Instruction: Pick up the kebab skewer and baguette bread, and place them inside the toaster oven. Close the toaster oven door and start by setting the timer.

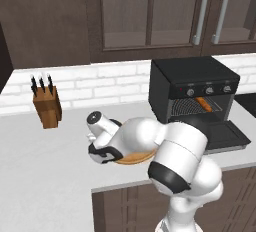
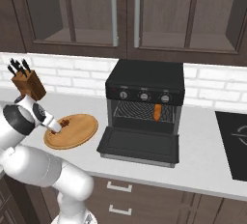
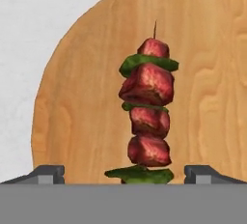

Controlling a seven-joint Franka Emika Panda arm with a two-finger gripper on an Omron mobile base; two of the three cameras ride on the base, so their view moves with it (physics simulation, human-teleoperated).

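Note:
The kebab skewer (image 3: 147, 112), red meat chunks with green pieces on a thin stick, lies on a round wooden plate (image 3: 72, 102). My gripper (image 3: 124, 174) is open right above it, one finger tip on each side of the skewer's near end, touching nothing. In the right base view the gripper (image 2: 55, 126) hangs over the plate's (image 2: 72, 136) left part beside the skewer (image 2: 65, 120). The baguette bread (image 2: 157, 112) lies on the wire rack inside the black toaster oven (image 2: 144, 80). The toaster oven door (image 2: 140, 145) is dropped open, flat on the counter.
A wooden knife block (image 2: 29, 85) stands at the back left by the brick wall. A dark cooktop (image 2: 234, 141) sits right of the oven. Wall cabinets hang above. The counter's front edge runs just below the plate (image 1: 131, 159).

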